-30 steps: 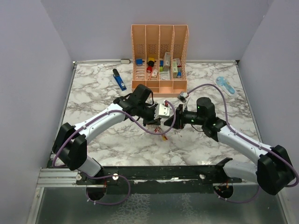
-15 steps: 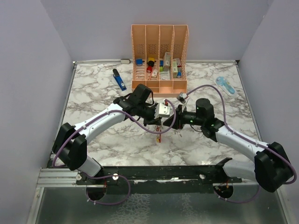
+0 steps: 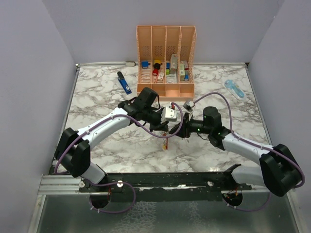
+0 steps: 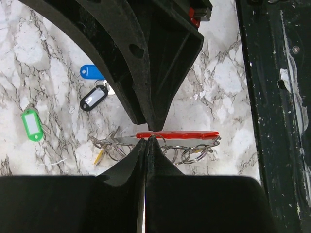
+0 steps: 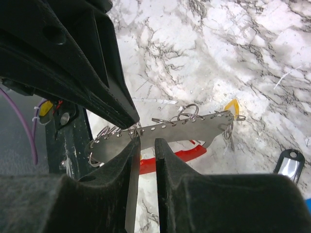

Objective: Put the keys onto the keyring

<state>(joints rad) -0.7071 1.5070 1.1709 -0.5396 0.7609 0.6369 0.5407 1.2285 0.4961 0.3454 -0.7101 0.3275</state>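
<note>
the left gripper [image 4: 147,138] is clamped tight on the keyring [image 4: 184,134], a red curved clip with a perforated grey metal strip and small wire rings along it. its two black fingers meet near the middle of the clip, and the rest sticks out to both sides. in the top view the keyring hangs just under the two grippers, over the middle of the white marbled surface [image 3: 97,104].

the right gripper [image 5: 147,143] faces it from the other side. its fingers stand narrowly apart with their tips right at the strip, beside the left gripper's tip, and nothing shows between them. a small yellow tag [image 5: 232,104] sits at the far end of the strip.

three keys lie loose on the surface, off the ring. the blue-headed key [image 4: 91,72] and the black-headed key [image 4: 93,98] are just beside each other, and the green-headed key [image 4: 31,124] lies apart from them.

a peach slotted organizer [image 3: 166,43] stands at the back of the surface, with a long blue pen-like tool [image 3: 124,83] lying to its left.
</note>
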